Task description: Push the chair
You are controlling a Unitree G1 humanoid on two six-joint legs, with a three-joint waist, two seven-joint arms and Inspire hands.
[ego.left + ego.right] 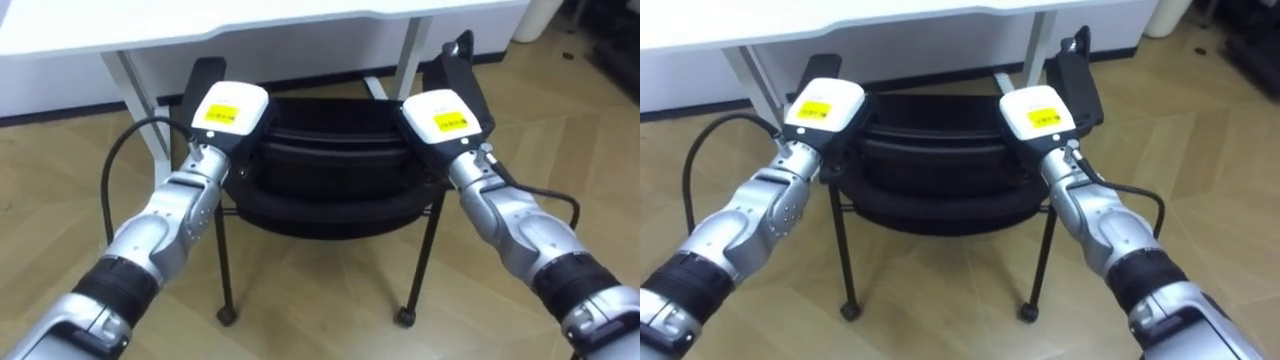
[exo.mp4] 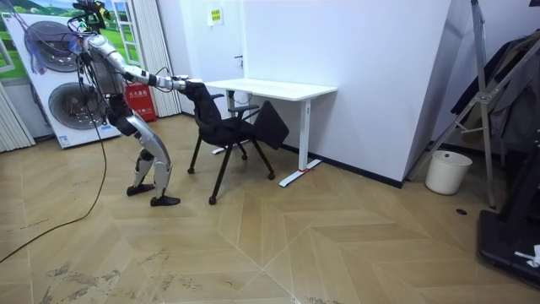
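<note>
A black chair [image 1: 330, 205] on castors stands in front of me, its seat toward a white desk [image 1: 200, 20]. My left hand [image 1: 232, 112] rests on the left end of the curved backrest [image 1: 330, 150], and my right hand [image 1: 447, 117] on the right end. The white backs of both hands face up. In the room view I lean forward with both arms stretched out to the chair [image 2: 232, 127], which stands partly under the desk [image 2: 270, 87]. The chair's armrests [image 1: 460, 65] stick up just beyond my hands.
The desk's white legs [image 1: 135, 90] flank the chair. A white bin [image 2: 445, 171] stands by the far wall, dark equipment [image 2: 506, 101] at the room view's right. Behind me are a washing machine [image 2: 67, 101] and a red box [image 2: 143, 101]. Open wooden floor lies around me.
</note>
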